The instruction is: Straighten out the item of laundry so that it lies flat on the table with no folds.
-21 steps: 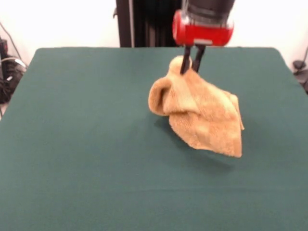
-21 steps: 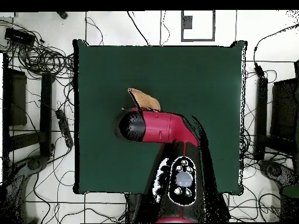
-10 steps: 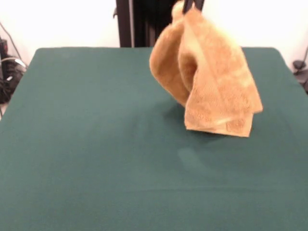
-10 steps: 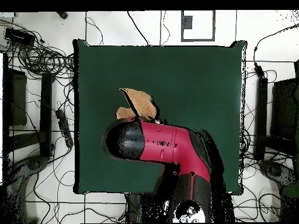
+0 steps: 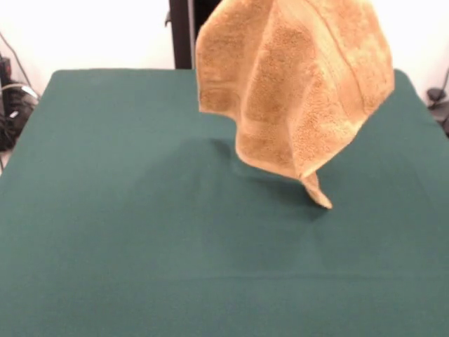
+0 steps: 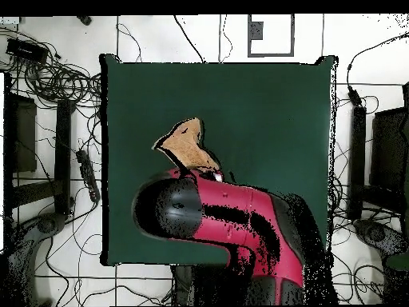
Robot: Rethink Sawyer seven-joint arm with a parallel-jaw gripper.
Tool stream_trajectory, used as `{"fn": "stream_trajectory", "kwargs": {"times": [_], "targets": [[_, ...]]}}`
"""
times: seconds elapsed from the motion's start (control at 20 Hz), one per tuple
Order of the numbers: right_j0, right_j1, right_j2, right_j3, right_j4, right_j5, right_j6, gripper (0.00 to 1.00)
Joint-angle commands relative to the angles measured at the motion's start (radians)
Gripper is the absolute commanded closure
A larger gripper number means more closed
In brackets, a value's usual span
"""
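The item of laundry [image 5: 295, 91] is an orange-tan terry towel hanging in the air, draped in loose folds, with its top running past the upper edge of the front view. Its lowest corner dangles close above the green table [image 5: 105, 210]; whether it touches I cannot tell. In the overhead view only a tan part of the towel [image 6: 188, 144] pokes out beyond the red and black arm [image 6: 232, 228], over the table [image 6: 264, 104]. My gripper is above the front view's frame and hidden under the arm's head in the overhead view.
Cables and dark equipment lie on the floor around the table [image 6: 56, 80]. A black pedestal column [image 5: 181, 35] stands behind the table's far edge. The arm covers much of the table's near-base side in the overhead view.
The towel has been lifted higher and has spread wider as it hangs. The gripper tips have left the top of the front view. The arm's head looms larger in the overhead view.
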Motion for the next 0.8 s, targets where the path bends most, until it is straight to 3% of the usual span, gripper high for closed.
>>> {"fn": "stream_trajectory", "kwargs": {"times": [0.05,0.15,0.2,0.8], "targets": [[-0.057,0.018,0.104,0.138,0.056,-0.026,0.071,1.0],[-0.063,0.018,0.109,0.139,0.048,-0.043,0.063,1.0],[-0.066,0.018,0.112,0.139,0.044,-0.052,0.06,0.0],[-0.068,0.017,0.132,0.154,0.038,-0.109,0.076,0.0]]}}
